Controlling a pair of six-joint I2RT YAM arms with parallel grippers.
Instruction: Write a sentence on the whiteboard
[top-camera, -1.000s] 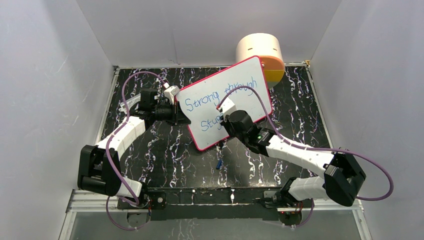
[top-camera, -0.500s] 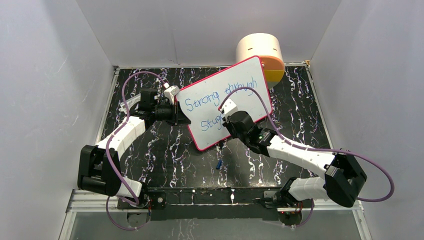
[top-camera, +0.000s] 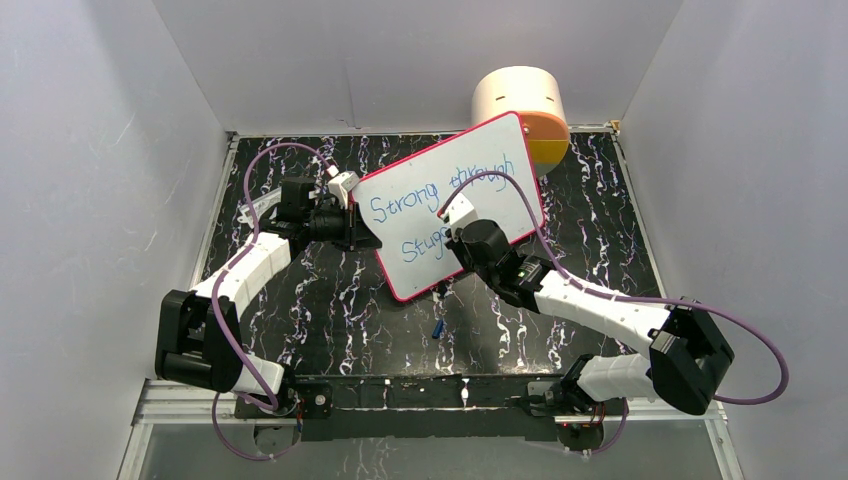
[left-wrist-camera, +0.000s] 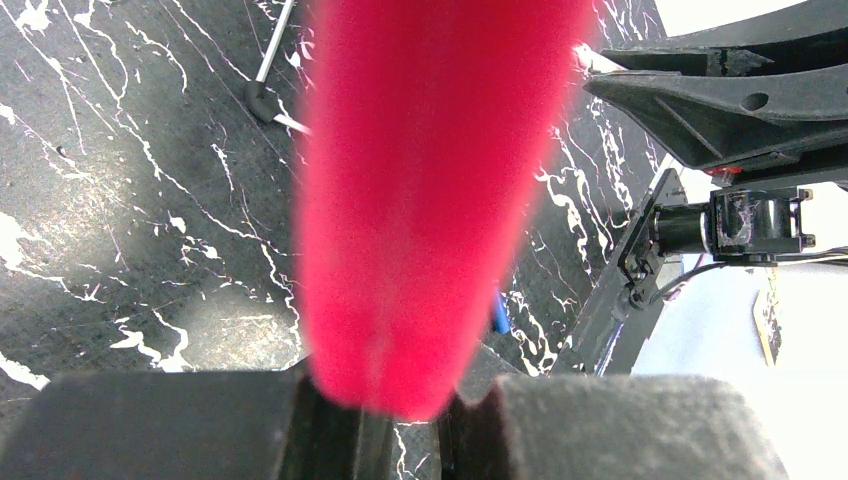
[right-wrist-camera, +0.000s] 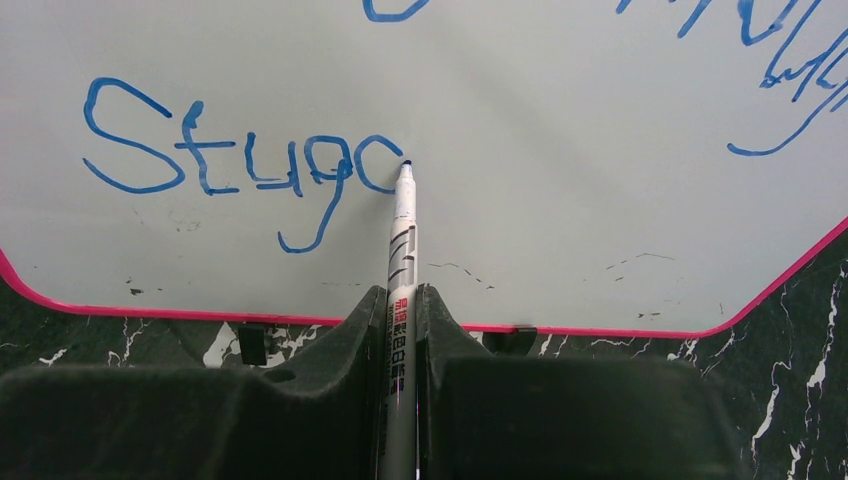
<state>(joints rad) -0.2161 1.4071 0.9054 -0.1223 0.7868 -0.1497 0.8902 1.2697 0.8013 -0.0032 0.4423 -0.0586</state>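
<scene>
While pinched at its 9 o'clock edge, whiteboard (top-camera: 402, 275): sits mid-table in the top view, turned with long sides running from 7 o'clock up to 1 o'clock; held up off the surface.
Frame (left-wrist-camera: 420, 200): thin, pink-red, rounded at the corners; fills the left wrist view as a blurred red band.
Sentence (right-wrist-camera: 262, 180): blue handwritten lettering in 2 lines; reads "Strong through" on line 1, "Stug" plus 1 open curve on line 2.
Left gripper (left-wrist-camera: 375, 425): pressed together on the whiteboard's frame, 1 dark pad on either side of the red edge.
Right gripper (right-wrist-camera: 400, 300): pinches a marker (right-wrist-camera: 403, 235) between its 2 fingers, at the board's 6 o'clock side.
Marker barrel: white with grey and red print; points toward 12 o'clock in the right wrist view.
Marker tip: touches the board at the 3 o'clock end of the last blue curve.
Table (top-camera: 330, 300): black with white veining.
Cylinder (top-camera: 515, 98): cream with an orange face, at 1 o'clock from the board, just behind its far corner.
Small blue object (top-camera: 438, 327): lies on the table at 6 o'clock from the board, near its lower edge but apart from it.
</scene>
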